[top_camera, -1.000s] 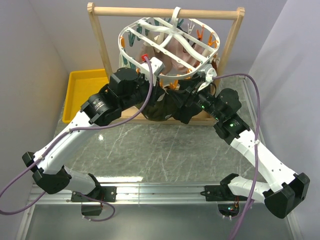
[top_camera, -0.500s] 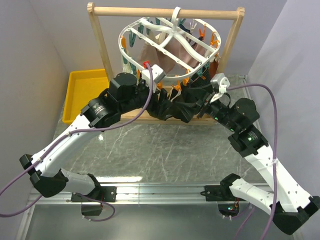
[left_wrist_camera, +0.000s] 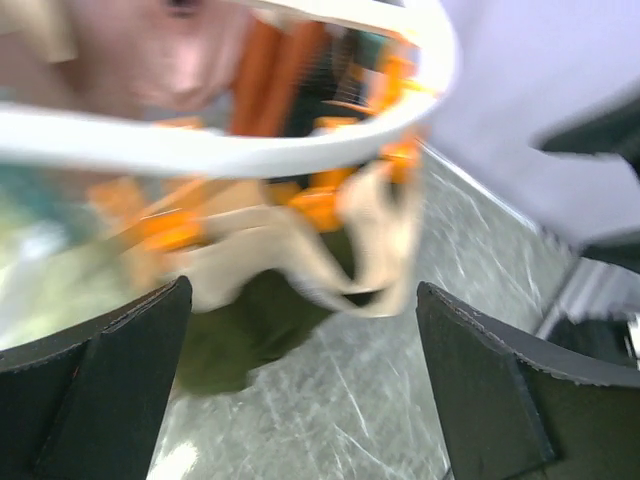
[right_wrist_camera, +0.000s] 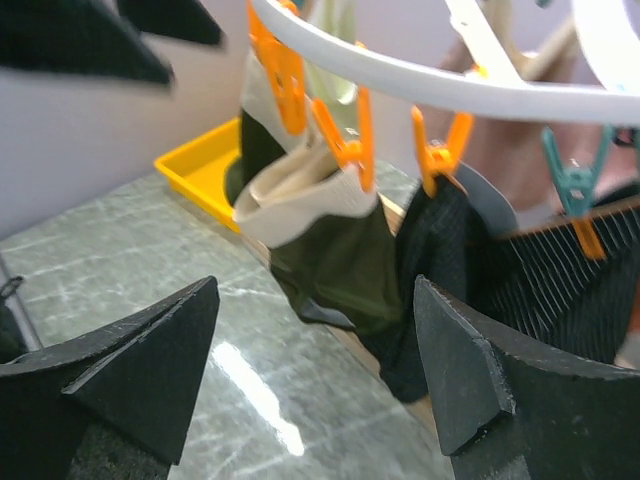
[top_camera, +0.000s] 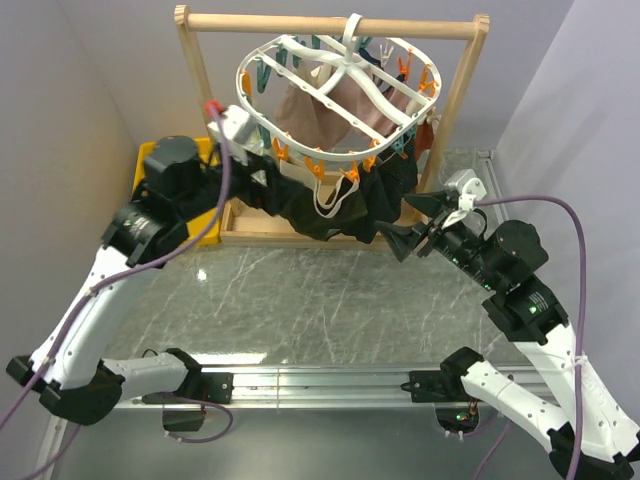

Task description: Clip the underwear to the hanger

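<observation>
The white oval hanger (top_camera: 262, 62) hangs by its hook from a wooden rail. The olive-green underwear (top_camera: 305, 212) hangs under its front rim, with its beige waistband (top_camera: 330, 196) pinched in orange clips (top_camera: 313, 168). My left gripper (top_camera: 262, 183) stands open just left of the garment and holds nothing. In the left wrist view the open left gripper (left_wrist_camera: 300, 390) frames the blurred underwear (left_wrist_camera: 250, 325) below the hanger rim (left_wrist_camera: 200, 150). My right gripper (top_camera: 412, 224) is open to the right. The right wrist view has the right gripper (right_wrist_camera: 310, 380) empty, short of the underwear (right_wrist_camera: 340, 265) and its clips (right_wrist_camera: 345, 145).
The wooden rail frame (top_camera: 330, 25) carries the hanger. A pinkish-beige garment (top_camera: 350, 105) hangs inside the ring. A black ribbed garment (right_wrist_camera: 560, 280) hangs right of the underwear. A yellow tray (top_camera: 137, 205) sits at the back left on the grey marble table (top_camera: 320, 300).
Both arms have drawn back from the hanger, the left one to the left, the right one to the right. The left gripper has opened. The underwear now hangs from the clips alone.
</observation>
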`<act>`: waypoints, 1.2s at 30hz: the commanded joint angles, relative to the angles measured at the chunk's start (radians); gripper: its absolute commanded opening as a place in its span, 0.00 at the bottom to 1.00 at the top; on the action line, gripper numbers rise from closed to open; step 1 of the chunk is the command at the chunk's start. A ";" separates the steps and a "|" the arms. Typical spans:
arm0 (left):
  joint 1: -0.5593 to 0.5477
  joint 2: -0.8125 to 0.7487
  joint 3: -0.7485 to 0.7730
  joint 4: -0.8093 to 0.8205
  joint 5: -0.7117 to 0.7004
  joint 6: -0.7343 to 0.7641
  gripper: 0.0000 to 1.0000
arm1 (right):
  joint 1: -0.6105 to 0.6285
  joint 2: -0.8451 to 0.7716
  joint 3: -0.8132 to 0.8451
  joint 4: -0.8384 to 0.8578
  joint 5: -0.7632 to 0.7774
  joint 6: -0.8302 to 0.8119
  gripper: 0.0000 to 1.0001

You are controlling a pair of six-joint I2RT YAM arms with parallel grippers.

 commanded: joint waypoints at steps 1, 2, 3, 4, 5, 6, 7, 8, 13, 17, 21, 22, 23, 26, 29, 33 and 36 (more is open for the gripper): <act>0.125 -0.072 -0.025 0.036 0.054 -0.104 0.99 | 0.003 -0.038 0.027 -0.068 0.105 -0.028 0.85; 0.207 -0.085 -0.033 0.038 0.057 -0.142 0.99 | 0.003 -0.044 0.027 -0.088 0.120 -0.028 0.85; 0.249 -0.113 -0.048 0.036 0.056 -0.162 0.99 | 0.003 -0.056 0.027 -0.098 0.135 -0.028 0.86; 0.295 -0.127 -0.059 0.027 0.060 -0.180 0.99 | 0.000 -0.063 0.025 -0.107 0.171 -0.028 0.86; 0.374 -0.141 -0.066 0.018 0.060 -0.203 0.99 | 0.000 -0.072 0.024 -0.124 0.189 -0.023 0.86; 0.407 -0.168 -0.085 0.002 0.053 -0.207 0.99 | -0.001 -0.078 0.017 -0.131 0.209 -0.018 0.86; 0.438 -0.185 -0.099 -0.022 0.047 -0.207 0.99 | -0.006 -0.083 0.011 -0.139 0.241 -0.015 0.86; 0.485 -0.200 -0.111 -0.040 0.044 -0.196 0.99 | -0.009 -0.089 0.005 -0.145 0.258 -0.006 0.86; 0.536 -0.285 -0.247 -0.174 -0.074 -0.113 0.99 | -0.083 -0.145 -0.071 -0.200 0.269 0.022 0.87; 0.538 -0.313 -0.350 -0.252 -0.081 -0.055 0.99 | -0.156 -0.216 -0.160 -0.242 0.252 0.080 0.88; 0.536 -0.337 -0.451 -0.248 -0.151 0.004 0.99 | -0.219 -0.283 -0.251 -0.246 0.229 0.100 0.90; 0.536 -0.354 -0.493 -0.234 -0.176 0.031 0.99 | -0.228 -0.302 -0.272 -0.245 0.225 0.103 0.90; 0.536 -0.365 -0.493 -0.223 -0.177 0.043 0.99 | -0.236 -0.310 -0.283 -0.242 0.225 0.100 0.90; 0.536 -0.404 -0.560 -0.191 -0.173 0.065 0.99 | -0.261 -0.342 -0.308 -0.237 0.215 0.095 0.93; 0.536 -0.456 -0.628 -0.163 -0.182 0.068 0.99 | -0.288 -0.371 -0.337 -0.236 0.194 0.092 0.96; 0.536 -0.523 -0.657 -0.136 -0.177 0.091 0.99 | -0.314 -0.396 -0.343 -0.245 0.185 0.098 0.97; 0.536 -0.533 -0.657 -0.136 -0.182 0.091 0.99 | -0.324 -0.406 -0.340 -0.242 0.172 0.103 0.98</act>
